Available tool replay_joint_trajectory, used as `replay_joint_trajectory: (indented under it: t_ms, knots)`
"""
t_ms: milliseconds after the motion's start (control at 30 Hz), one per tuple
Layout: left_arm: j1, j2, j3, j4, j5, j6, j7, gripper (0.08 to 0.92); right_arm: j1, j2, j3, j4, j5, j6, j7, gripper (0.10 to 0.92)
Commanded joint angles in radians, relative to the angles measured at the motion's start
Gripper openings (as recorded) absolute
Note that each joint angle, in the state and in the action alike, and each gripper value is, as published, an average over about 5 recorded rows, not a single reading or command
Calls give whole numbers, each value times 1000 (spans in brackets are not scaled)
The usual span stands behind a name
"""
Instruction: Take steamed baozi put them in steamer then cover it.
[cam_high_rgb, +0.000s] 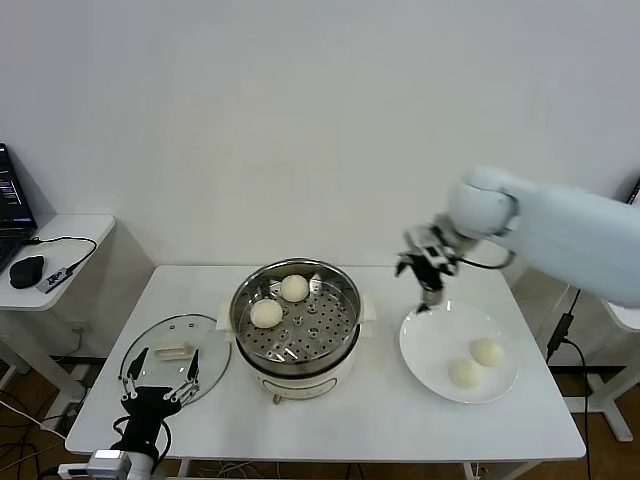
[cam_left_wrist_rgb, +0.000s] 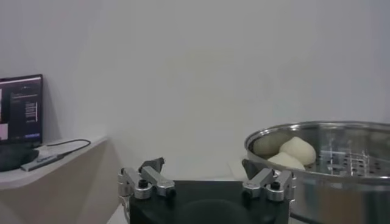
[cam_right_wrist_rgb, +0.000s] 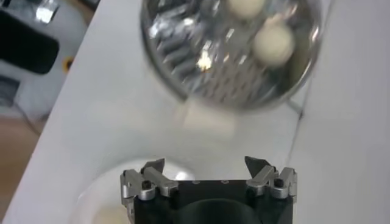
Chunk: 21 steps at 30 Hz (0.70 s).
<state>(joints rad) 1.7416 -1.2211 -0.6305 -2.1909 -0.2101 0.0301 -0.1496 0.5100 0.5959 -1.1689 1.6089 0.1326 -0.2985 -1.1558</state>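
White table (cam_high_rgb: 330, 410), steamer (cam_high_rgb: 296, 318) blurred, plate (cam_right_wrist_rgb: 106, 195) cropped

Steamer (cam_high_rgb: 296, 325) sits mid-tabletop holding two baozi (cam_high_rgb: 280, 300); cover (cam_high_rgb: 172, 360) lies toward the left edge, plate (cam_high_rgb: 440, 340) with two baozi toward the right.

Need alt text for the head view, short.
Steel steamer mid-table holds two buns; two more sit on a white plate on its right. The open right gripper hovers between them; the glass lid lies left, by the parked left gripper.
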Motion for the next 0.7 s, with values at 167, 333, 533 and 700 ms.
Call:
replay_joint_trajectory:
  t_ms: [167, 333, 533, 700]
  knots:
    - [11, -1, 2, -1, 7, 0, 1, 823, -589, -266, 385, 45, -262, 62, 25, 823]
    - [15, -2, 2, 2, 11, 0, 1, 823, -711, -236, 484, 16, -297, 50, 50, 823]
    - [16, -6, 0, 6, 15, 0, 2, 823, -740, -177, 499, -49, -318, 41, 88, 823]
    - [18, -8, -5, 9, 15, 0, 3, 823, -742, -123, 497, -104, -325, 31, 103, 823]
